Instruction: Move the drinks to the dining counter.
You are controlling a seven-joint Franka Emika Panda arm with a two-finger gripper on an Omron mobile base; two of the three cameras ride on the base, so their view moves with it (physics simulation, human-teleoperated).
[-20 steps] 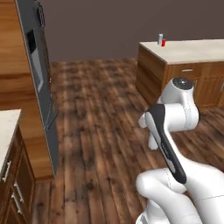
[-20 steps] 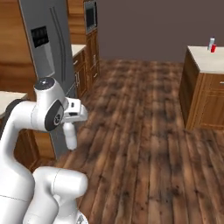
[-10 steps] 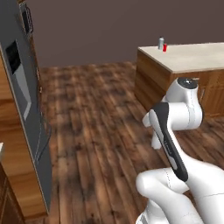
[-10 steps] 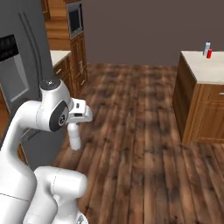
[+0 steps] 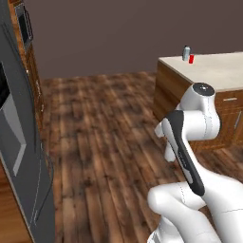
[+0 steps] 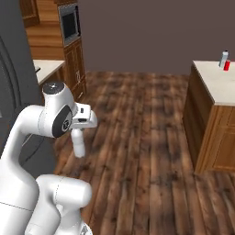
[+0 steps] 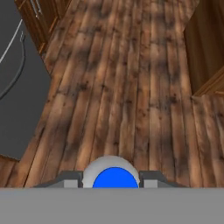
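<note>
A: Hand view, bottom centre: gripper [image 7: 111, 183] pinching the water bottle [image 7: 111, 175], blue cap facing the lens, a dark finger tip [image 7: 71, 179] on each side.

B: Right base view, left of centre: same water bottle [image 6: 79, 144] hanging upright below the hand, over the wooden floor [image 6: 137, 137].

A: Upper right: pale-topped desk [image 6: 215, 85]; red can [image 6: 226, 65] beside a grey item [image 6: 223, 59] at its far corner.

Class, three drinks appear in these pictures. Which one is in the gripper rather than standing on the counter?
The water bottle with the blue cap, clamped in the gripper. The red can and grey bottle stand far off on the island counter.
</note>
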